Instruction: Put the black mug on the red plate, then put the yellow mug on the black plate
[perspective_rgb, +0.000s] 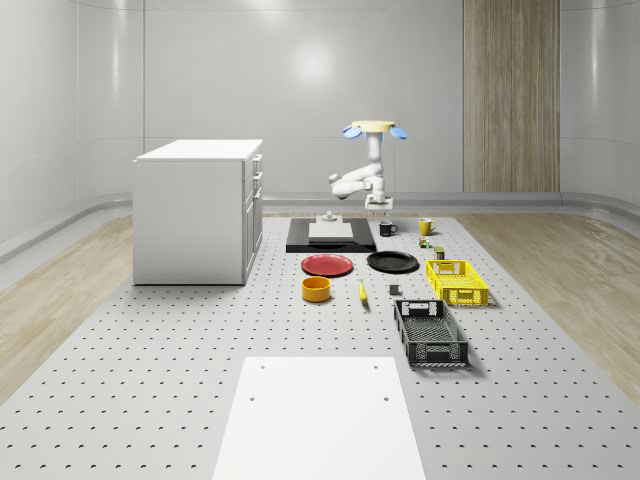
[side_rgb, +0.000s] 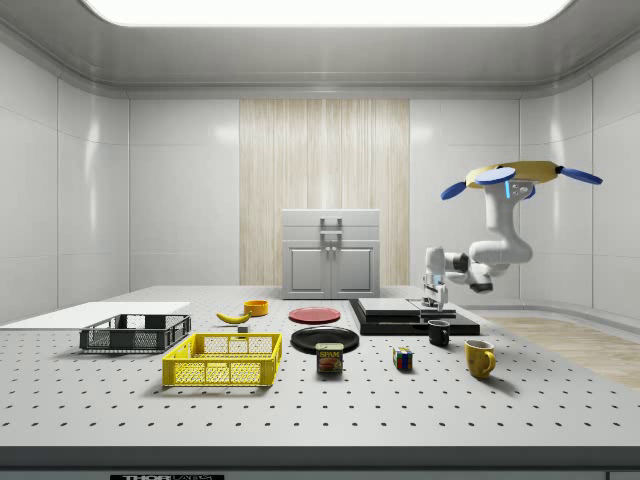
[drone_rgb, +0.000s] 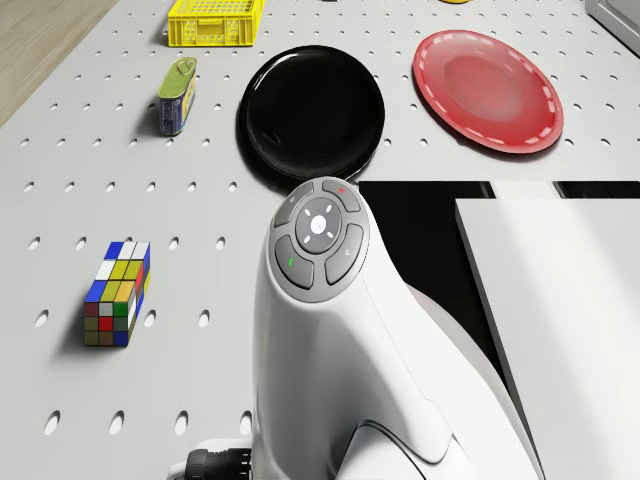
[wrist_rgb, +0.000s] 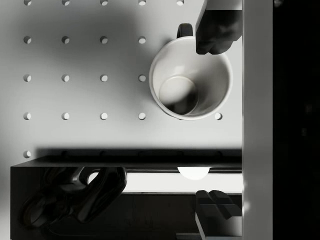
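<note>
So the drone (side_rgb: 525, 177) hovers above the far end of the tabletop (perspective_rgb: 180, 380), arm bent down, and the gripper (side_rgb: 434, 300) hangs right above the black mug (side_rgb: 439, 333), not touching it. In the wrist view the fingers (wrist_rgb: 216, 30) are spread wide with nothing between them, and the black mug (wrist_rgb: 191, 77) sits under one finger rather than centred. That's my worry: drop straight down from here and that finger probably lands on the rim or inside the cup and tips it. The handle is right by that finger too. Tight on one side, since the black slab (perspective_rgb: 331, 236) edge is just beside the mug, so a low finger could clip it. The other side is bare tabletop, with the yellow mug (perspective_rgb: 426, 226) well apart. The red plate (perspective_rgb: 328, 265) and black plate (perspective_rgb: 392, 262) sit near each other with open room above.
</note>
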